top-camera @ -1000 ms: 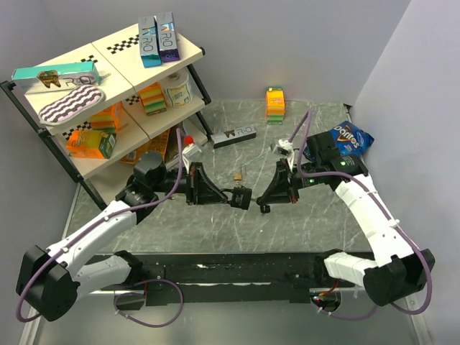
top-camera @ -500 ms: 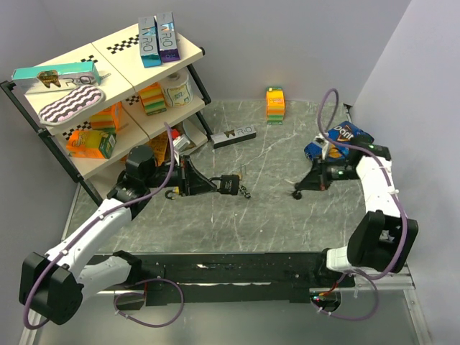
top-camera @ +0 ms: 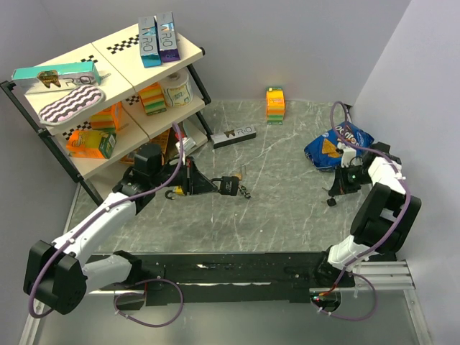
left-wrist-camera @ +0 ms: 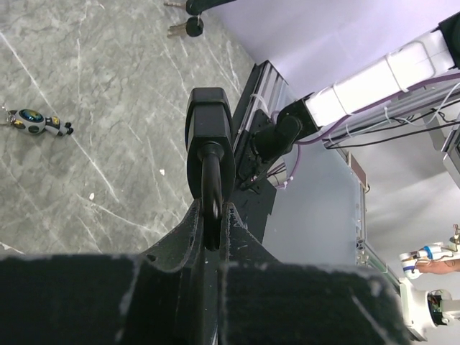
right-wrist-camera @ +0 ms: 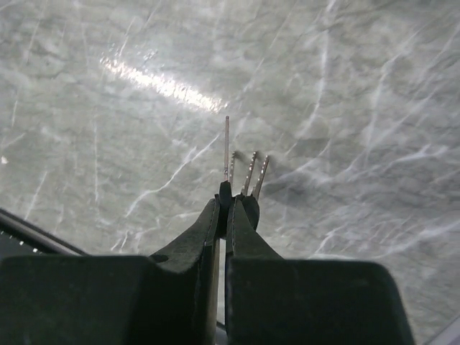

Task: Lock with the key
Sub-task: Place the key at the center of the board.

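Note:
An all-black padlock [top-camera: 230, 185] [left-wrist-camera: 208, 136] hangs by its shackle between the fingers of my left gripper [top-camera: 218, 185] [left-wrist-camera: 213, 215], which is shut on it well above the table's middle. A small brass-yellow lock [top-camera: 237, 175] lies on the table just beyond it, untouched. My right gripper [top-camera: 334, 196] [right-wrist-camera: 230, 205] is far to the right, low over the table and shut on the black head of the key [right-wrist-camera: 227, 154] [top-camera: 331, 203]. The bunch's thin blades stick out past the fingertips. The key [left-wrist-camera: 185, 28] also shows far ahead in the left wrist view.
A three-tier shelf [top-camera: 43, 144] with boxes stands at the back left. A dark flat box [top-camera: 233, 134], an orange-green carton [top-camera: 274, 103] and a blue chip bag [top-camera: 336, 144] lie toward the back. A small keyring trinket [left-wrist-camera: 34, 121] lies on the marble.
The right arm has swung from beside the black padlock far out to the right, taking the key along. The left arm has drawn the padlock slightly back to the left.

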